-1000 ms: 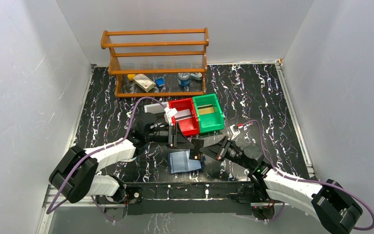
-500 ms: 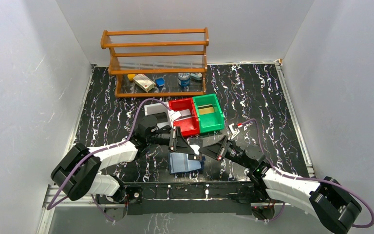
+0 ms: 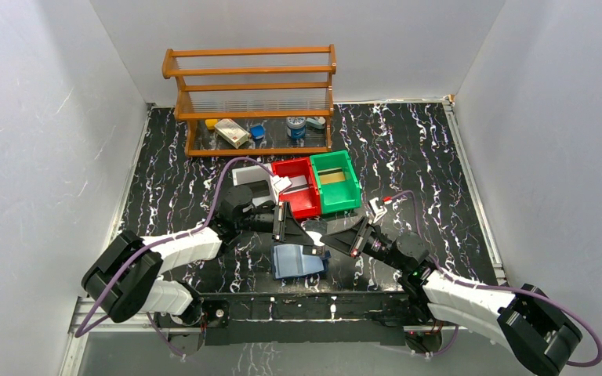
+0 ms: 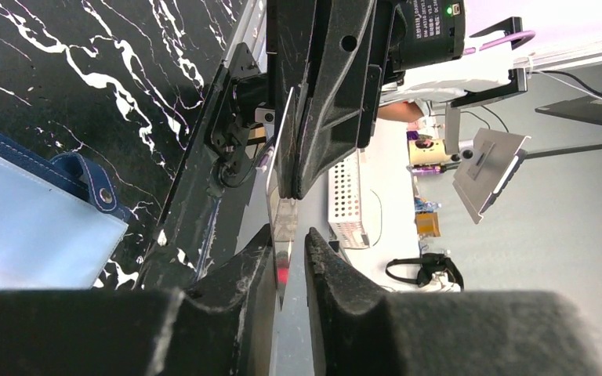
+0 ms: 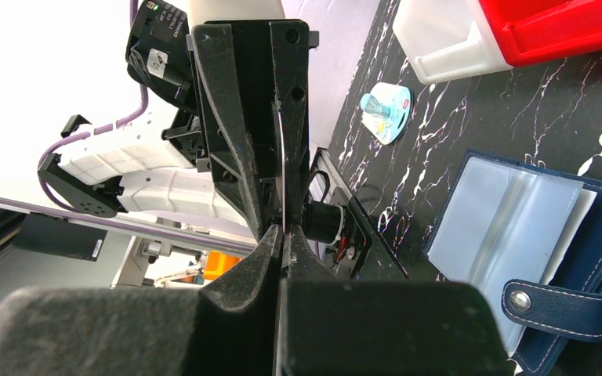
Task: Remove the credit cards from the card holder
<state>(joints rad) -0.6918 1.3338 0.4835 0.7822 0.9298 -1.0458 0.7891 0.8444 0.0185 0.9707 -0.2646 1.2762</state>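
My right gripper (image 5: 284, 231) has its jaws clamped on a thin card (image 5: 281, 157), which I see edge-on as a pale line rising straight out of the fingertips. The left gripper (image 4: 288, 235) faces it nose to nose. Its jaws stand narrow around the card's opposite edge, but a sliver of light shows beside one pad, so I cannot tell whether they are biting or only bracketing it. The card hangs in the air between the two grippers, clear of everything else. Just below and toward my side, the card holder (image 3: 296, 261) lies open on the counter (image 3: 423, 157) near its front edge. Its pale blue inner sleeves face up, the navy cover shows at the rim, and the snap tab sticks out to one side. I judge the task partly done: at least this one card is out of the holder and appears to be at a hand-over from right to left. The sleeves look flat, and I cannot tell whether any cards remain inside them. The held card must be set down somewhere, perhaps in the red bin (image 3: 298, 188) or the green bin (image 3: 337, 182) just beyond the grippers, though that is a guess. The white oval packet (image 5: 384, 110) lies on the counter beside the holder, and the wooden rack (image 3: 251, 94) stands at the far edge, well apart.
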